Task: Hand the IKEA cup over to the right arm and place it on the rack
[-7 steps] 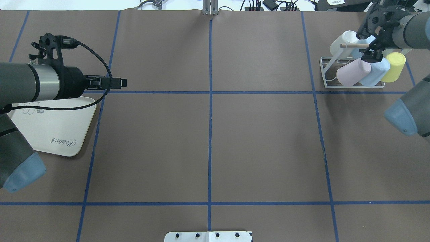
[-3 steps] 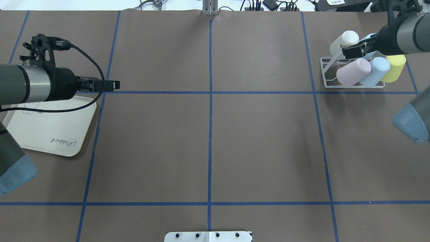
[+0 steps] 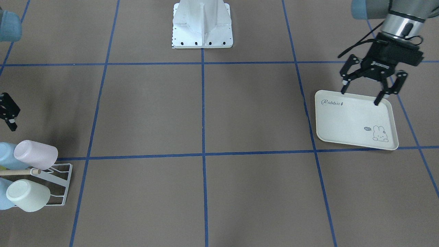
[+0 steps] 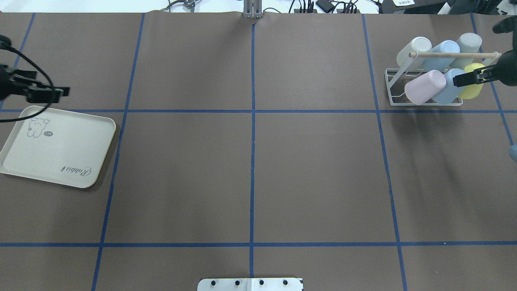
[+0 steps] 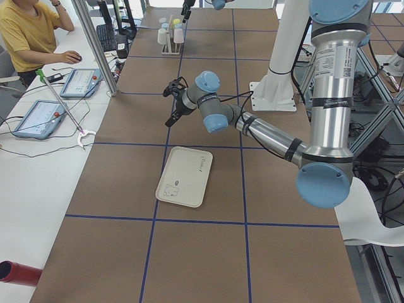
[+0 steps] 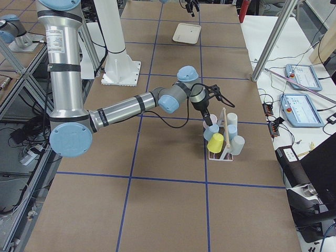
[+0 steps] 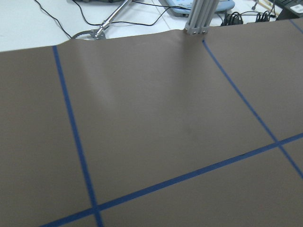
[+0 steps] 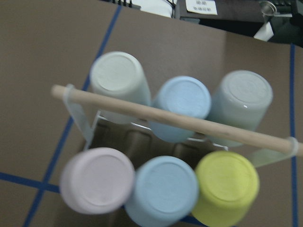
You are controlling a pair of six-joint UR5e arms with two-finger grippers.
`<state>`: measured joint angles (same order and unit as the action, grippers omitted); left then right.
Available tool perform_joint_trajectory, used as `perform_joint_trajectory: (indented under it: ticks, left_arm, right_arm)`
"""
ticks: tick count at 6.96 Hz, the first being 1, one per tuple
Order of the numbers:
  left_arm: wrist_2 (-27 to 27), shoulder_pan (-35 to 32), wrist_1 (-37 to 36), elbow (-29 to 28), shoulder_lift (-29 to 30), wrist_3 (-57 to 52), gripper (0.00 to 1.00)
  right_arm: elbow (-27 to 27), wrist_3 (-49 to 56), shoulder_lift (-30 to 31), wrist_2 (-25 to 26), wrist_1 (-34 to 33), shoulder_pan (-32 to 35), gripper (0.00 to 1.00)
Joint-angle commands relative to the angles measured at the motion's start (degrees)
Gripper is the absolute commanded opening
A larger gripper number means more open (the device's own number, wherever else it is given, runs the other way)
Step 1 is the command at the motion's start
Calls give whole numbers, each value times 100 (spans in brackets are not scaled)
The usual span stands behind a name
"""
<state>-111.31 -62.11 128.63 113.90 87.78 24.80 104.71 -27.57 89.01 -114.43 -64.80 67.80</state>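
Brown paper, ruled into squares by blue tape, is laid over the table, and a wide stretch of it is seen between the two arms. Every cup in view is seated mouth-down on the white wire rack at the robot's right. A cream cup, a rear blue cup and a grey-green cup are set behind the wooden rod. A pink cup, a front blue cup and a yellow cup are set before it. Which of them is the IKEA cup cannot be told. The right gripper is held above the rack near the yellow cup's end, so the rack lies below it and toward the table's middle, with the rod's long axis laid along the table's length. Its jaws are parted wide, and no cup is seen in them. The left gripper is spread wide, nothing held, raised near the cream tray and well apart from the rack. Placement is judged complete; only a retreat kept free of the rod seems called for.
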Motion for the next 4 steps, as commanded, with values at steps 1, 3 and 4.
perform_joint_trajectory:
  ticks: [1, 3, 4]
  left_arm:
    - [-984, -1762, -22, -1109, -235, -2409, 100]
    - [-1244, -2697, -22, -2489, -200, -3206, 100]
    - [-1374, -3032, 4, -3000, -139, -3323, 100]
  right_arm:
    - [-1087, 1740, 47, -1338, -276, 1343, 100]
    - [-1304, 2639, 73, -1494, -1624, 1848, 100]
    - [-1330, 3618, 81, -1486, -2111, 2181, 100]
